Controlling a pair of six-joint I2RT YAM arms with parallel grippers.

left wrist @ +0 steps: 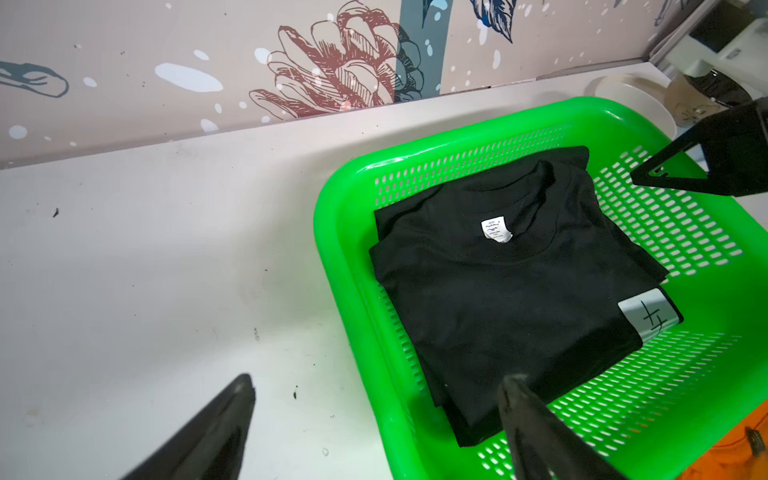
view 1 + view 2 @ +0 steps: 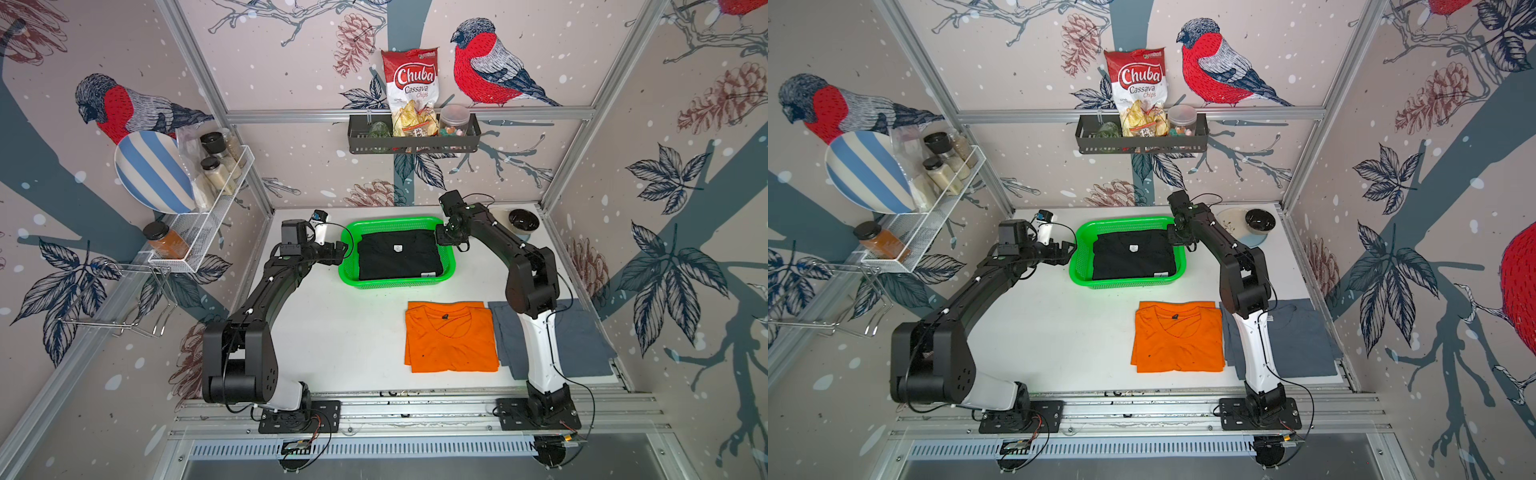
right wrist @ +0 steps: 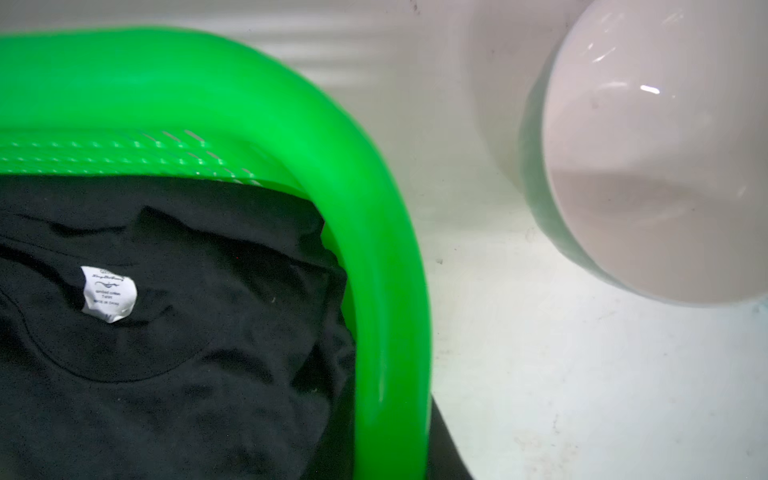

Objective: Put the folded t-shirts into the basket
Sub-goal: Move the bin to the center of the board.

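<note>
The green basket [image 2: 395,284] [image 2: 1125,284] stands at the back middle of the table, and the black folded t-shirt [image 2: 399,259] [image 2: 1131,262] [image 1: 498,299] [image 3: 166,374] lies flat inside it. On the table in front lie the orange t-shirt [image 2: 451,340] [image 2: 1179,338] and, partly under my right arm, the grey-blue t-shirt [image 2: 582,345] [image 2: 1300,340]. My left gripper [image 2: 343,249] [image 1: 380,380] is open and still in the air, above and to the left of the basket's left rim [image 1: 332,266]. At the far right corner, my right gripper [image 2: 441,239] [image 3: 390,457] is shut on the rim [image 3: 374,232].
A white dish and a black bowl [image 2: 523,219] sit at the back right, close to the basket; the dish [image 3: 665,166] looms in the right wrist view. A black wall shelf [image 2: 411,141] holds a chips bag. A white mesh rack [image 2: 208,232] hangs on the left wall.
</note>
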